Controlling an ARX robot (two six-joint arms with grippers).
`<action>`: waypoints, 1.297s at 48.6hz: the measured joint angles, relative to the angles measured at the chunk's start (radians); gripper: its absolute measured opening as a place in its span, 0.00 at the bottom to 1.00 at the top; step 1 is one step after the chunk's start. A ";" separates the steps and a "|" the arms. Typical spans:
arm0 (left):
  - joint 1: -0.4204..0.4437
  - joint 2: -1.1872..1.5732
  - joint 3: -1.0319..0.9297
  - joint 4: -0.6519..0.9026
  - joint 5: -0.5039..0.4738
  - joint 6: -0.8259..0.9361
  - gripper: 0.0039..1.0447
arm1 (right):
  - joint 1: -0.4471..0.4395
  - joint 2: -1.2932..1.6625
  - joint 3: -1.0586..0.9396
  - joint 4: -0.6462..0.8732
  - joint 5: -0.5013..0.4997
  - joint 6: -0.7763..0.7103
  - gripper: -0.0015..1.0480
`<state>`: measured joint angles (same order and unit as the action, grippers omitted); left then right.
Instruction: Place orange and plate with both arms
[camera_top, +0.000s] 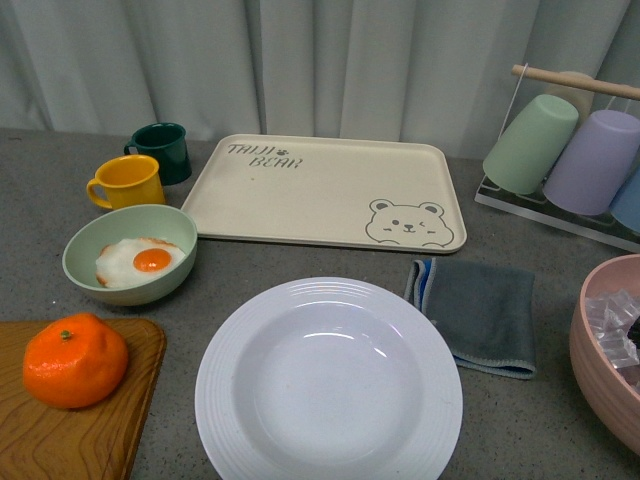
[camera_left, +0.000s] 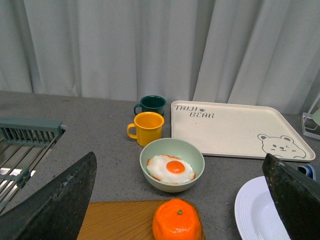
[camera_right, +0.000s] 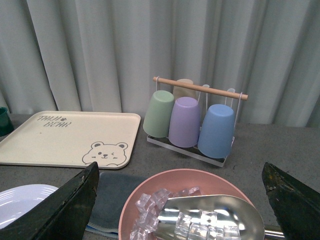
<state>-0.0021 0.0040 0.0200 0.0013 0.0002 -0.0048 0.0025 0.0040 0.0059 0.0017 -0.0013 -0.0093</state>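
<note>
a grey speckled table (camera_top: 40, 180) is seen. a white ridged plate (camera_top: 225, 400) is set at the near middle, with a wooden board (camera_top: 60, 440) to its left and a folded grey cloth (camera_top: 480, 315) to its right. a pale green bowl (camera_top: 130, 295), a yellow mug (camera_top: 130, 182) and a dark green mug (camera_top: 165, 150) are lined up behind the board. a cream tray (camera_top: 320, 195) is laid behind the plate. a pink bowl (camera_top: 600, 375) and a cup rack (camera_top: 570, 78) are placed at the right.

At the table's (camera_top: 540, 420) near edge the plate (camera_top: 330, 385) loses its nearest rim to the frame, and the wooden board (camera_top: 90, 440) at the near left corner is cropped on two sides. At the right edge the pink bowl (camera_top: 600, 370) shows only partly, and the blue cup (camera_top: 628, 200) in the cup rack (camera_top: 575, 81) is nearly all cut away.
</note>
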 joint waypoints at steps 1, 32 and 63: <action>0.000 0.000 0.000 0.000 0.000 0.000 0.94 | 0.000 0.000 0.000 0.000 0.000 0.000 0.91; 0.000 0.000 0.000 0.000 0.000 0.000 0.94 | 0.000 0.000 0.000 0.000 0.000 0.000 0.91; 0.005 0.161 0.089 -0.237 0.037 -0.051 0.94 | 0.000 0.000 0.000 0.000 0.000 0.000 0.91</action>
<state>0.0032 0.1654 0.1085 -0.2352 0.0376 -0.0563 0.0025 0.0044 0.0059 0.0017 -0.0013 -0.0097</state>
